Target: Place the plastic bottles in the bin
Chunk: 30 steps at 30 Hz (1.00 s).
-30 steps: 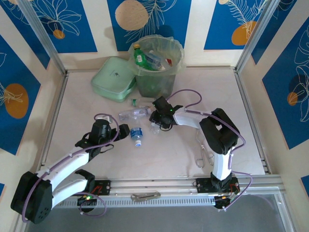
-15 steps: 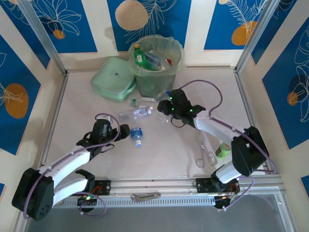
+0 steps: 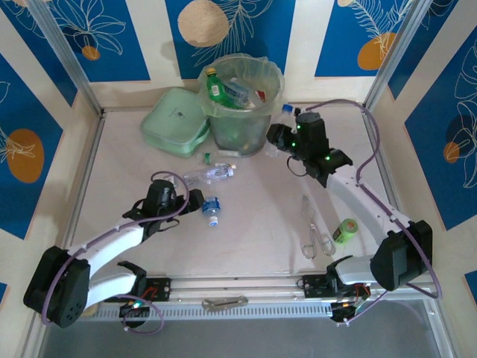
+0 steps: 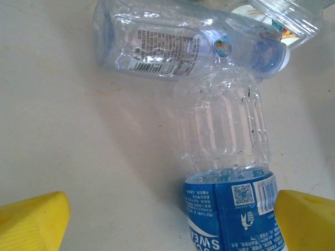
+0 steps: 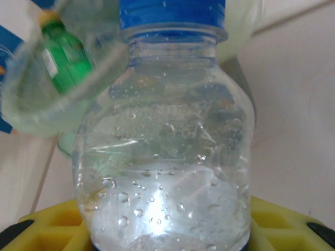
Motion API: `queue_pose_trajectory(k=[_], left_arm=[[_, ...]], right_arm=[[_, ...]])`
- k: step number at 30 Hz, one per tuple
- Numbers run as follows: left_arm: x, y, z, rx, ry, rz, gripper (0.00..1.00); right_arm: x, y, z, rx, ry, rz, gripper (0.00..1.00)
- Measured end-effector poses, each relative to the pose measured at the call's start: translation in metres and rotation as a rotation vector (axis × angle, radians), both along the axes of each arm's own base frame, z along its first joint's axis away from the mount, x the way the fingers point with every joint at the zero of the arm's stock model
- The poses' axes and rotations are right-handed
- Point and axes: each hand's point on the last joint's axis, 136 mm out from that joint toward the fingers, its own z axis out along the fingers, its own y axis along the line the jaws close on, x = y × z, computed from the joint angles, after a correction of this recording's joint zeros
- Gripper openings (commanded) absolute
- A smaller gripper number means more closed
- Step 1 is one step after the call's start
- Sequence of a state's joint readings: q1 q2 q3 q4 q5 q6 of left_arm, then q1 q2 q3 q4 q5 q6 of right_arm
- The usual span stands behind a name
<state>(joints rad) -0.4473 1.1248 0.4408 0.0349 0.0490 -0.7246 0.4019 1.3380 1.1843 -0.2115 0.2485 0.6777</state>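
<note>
In the overhead view the right gripper [image 3: 279,139] sits right of centre in the upper half, just beside the tall round translucent pale-green bin [image 3: 237,128]. The bin stands top centre with a green plastic bottle with a yellow cap [image 3: 215,88] among those inside it. What the gripper carries is hard to read from above. The right wrist view settles it: a clear plastic bottle with a blue cap [image 5: 167,157], beaded with droplets, is pinched near its base between the yellow fingers [image 5: 44,225], the bin's rim at upper left.

The left gripper [image 3: 200,203], left of centre, has its jaws spread wide beside a clear plastic bottle with a blue label [image 3: 212,209] lying on the pale tabletop [image 3: 261,224]. The left wrist view shows that bottle lying between the fingertips, nearer the right-hand one; contact cannot be told. Its far end meets a crumpled clear bottle with a barcode label [image 4: 167,47].

A flat pale-green rounded-square lid [image 3: 173,123] lies left of the bin. Metal tongs [image 3: 313,233] and a stubby lime-green item [image 3: 345,230] lie lower right.
</note>
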Motion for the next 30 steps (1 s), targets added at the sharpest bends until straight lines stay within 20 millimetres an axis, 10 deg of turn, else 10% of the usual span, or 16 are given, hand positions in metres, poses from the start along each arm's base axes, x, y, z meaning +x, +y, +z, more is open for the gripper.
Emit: queue_pose_trajectory(k=[11,22,30], left_arm=[[0.001,-0.006,0.0,-0.017,0.011,-0.023,1.0],[-0.005,-0.004,0.008,-0.019,0.003,-0.033,1.0],[-0.011,-0.002,0.02,-0.022,-0.027,-0.04,1.0]], right_arm=[[0.06,0.011,0.113,-0.062,-0.275,0.04,0.49],[0.148,0.05,0.111,-0.124,-0.278,0.097,0.49],[0.176,0.078,0.078,-0.151,-0.192,0.143,0.51]])
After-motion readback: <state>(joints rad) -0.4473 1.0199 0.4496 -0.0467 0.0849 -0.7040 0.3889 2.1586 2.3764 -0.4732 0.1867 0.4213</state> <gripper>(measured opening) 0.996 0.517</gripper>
